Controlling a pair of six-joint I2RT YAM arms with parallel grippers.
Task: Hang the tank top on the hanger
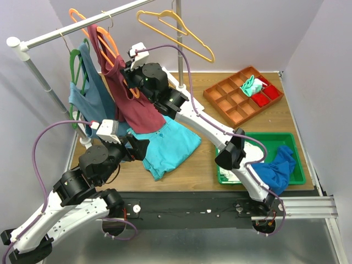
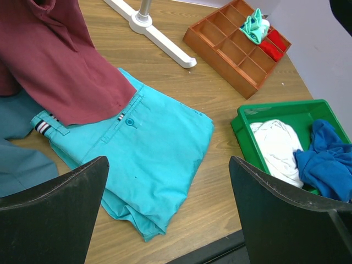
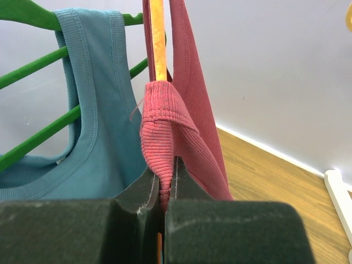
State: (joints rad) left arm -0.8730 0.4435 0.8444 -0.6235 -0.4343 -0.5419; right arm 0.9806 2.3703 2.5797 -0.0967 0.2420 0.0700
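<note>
Where tank top (image 1: 135, 104) is: far-left of bench (image 1: 203, 165), hanging off hanger (image 1: 105, 41) under the rail (image 1: 82, 28). One strap runs up along the orange arm. Body drapes down, hem lying over far-left corner of turquoise garment (image 1: 171, 146).
R hand (image 3: 164, 184): jaws nearly shut, pinching ribbed maroon strap where it folds over the hanger's arm; a bit of orange shows betw. the fingers too.
L hand (image 2: 168, 160): jaws wide apart, nothing in them; hovers over turquoise garment, near-left.
Hanger: tilted, betw. green hanger (image 1: 74, 60) on left & yellow hanger (image 1: 176, 30), well apart on right.
Neighbour: blue-grey tank top (image 1: 91, 96) on green hanger, just left of maroon one.
Right side: wooden divider tray (image 1: 234, 113) far, w/ red & mint cloth; green tray (image 1: 291, 140) near, w/ white & blue cloth.
</note>
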